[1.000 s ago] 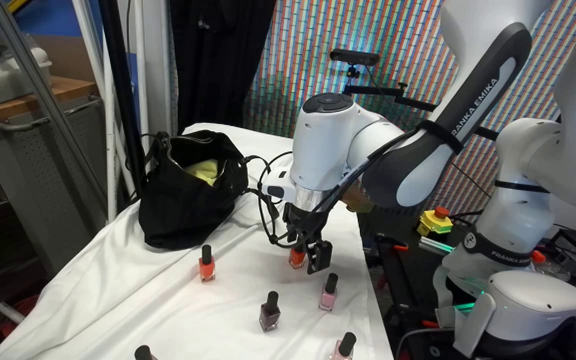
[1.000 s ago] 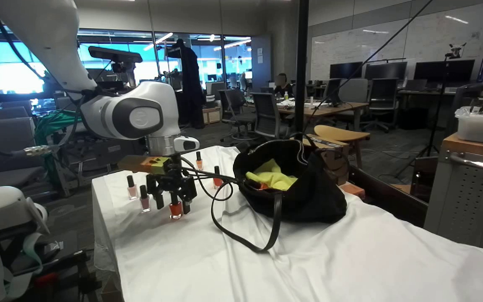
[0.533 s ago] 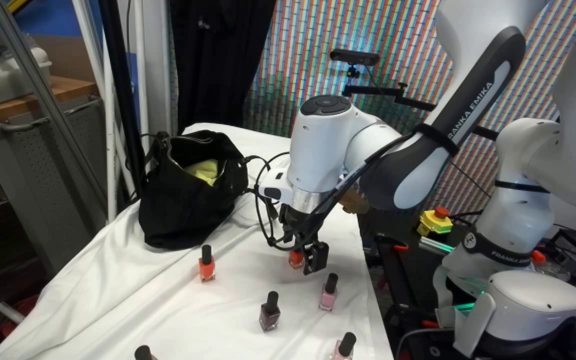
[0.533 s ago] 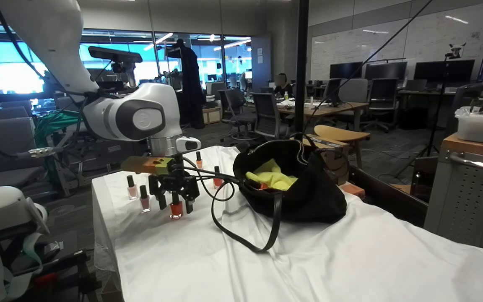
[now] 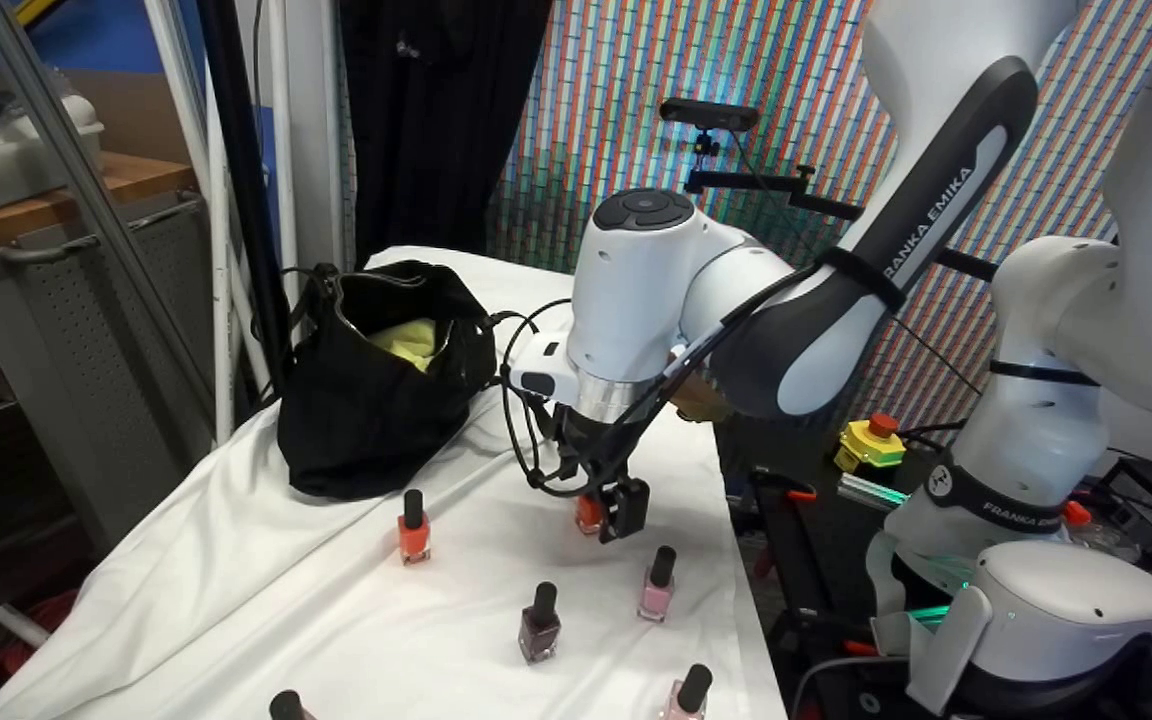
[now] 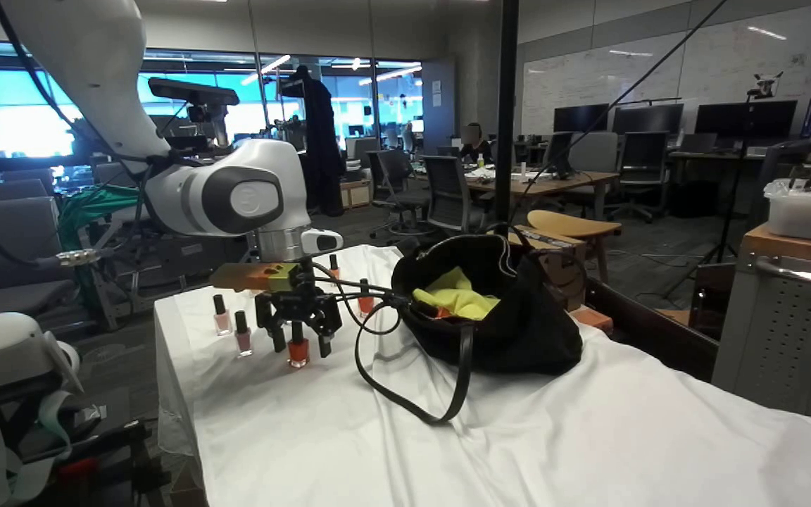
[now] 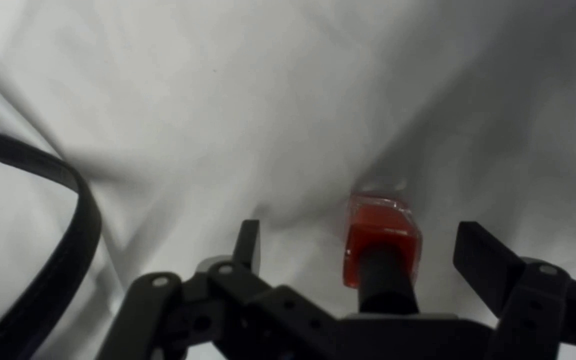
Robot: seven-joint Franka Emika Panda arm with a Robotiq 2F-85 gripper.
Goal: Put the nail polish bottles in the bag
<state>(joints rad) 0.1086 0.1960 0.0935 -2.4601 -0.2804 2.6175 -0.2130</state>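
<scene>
Running up the dark strip of the arm (image 5: pixel 626 300) in the upper right of an exterior view, white letters (image 5: pixel 928 222) read RANKA EMIKA, the start of the name hidden at a black strap (image 5: pixel 864 277). Lower on the right, a dark band (image 5: pixel 1011 515) carries a round emblem (image 5: pixel 939 481), FRANKA and the first letters of the next word. A whiteboard (image 6: pixel 694 77) at the upper right of an exterior view bears marks too faint to read. The pincer (image 7: pixel 360 242) is released: in the wrist view its fingers (image 7: pixel 480 265) stand wide apart on either side of a red bottle (image 7: pixel 380 240), with a gap on each side. That bottle stands upright on the white-draped bench (image 5: pixel 266 610), partly hidden by the pincer in an exterior view. An orange-red bottle (image 5: pixel 414 535) stands left of it, a dark brown bottle (image 5: pixel 539 635) near the bottom centre, and a pink bottle (image 5: pixel 655 592) up and to the right of that; a second pink bottle (image 5: pixel 694 690) is cut by the lower edge, and a further bottle (image 5: pixel 286 706), mostly a black cap, shows at the lower left. The black bag (image 5: pixel 371 430) slouches on the bench left of centre, mouth upward, its yellow-green inside (image 5: pixel 411 342) showing, and in an exterior view one looped handle (image 6: pixel 464 359) droops onto the bench.
</scene>
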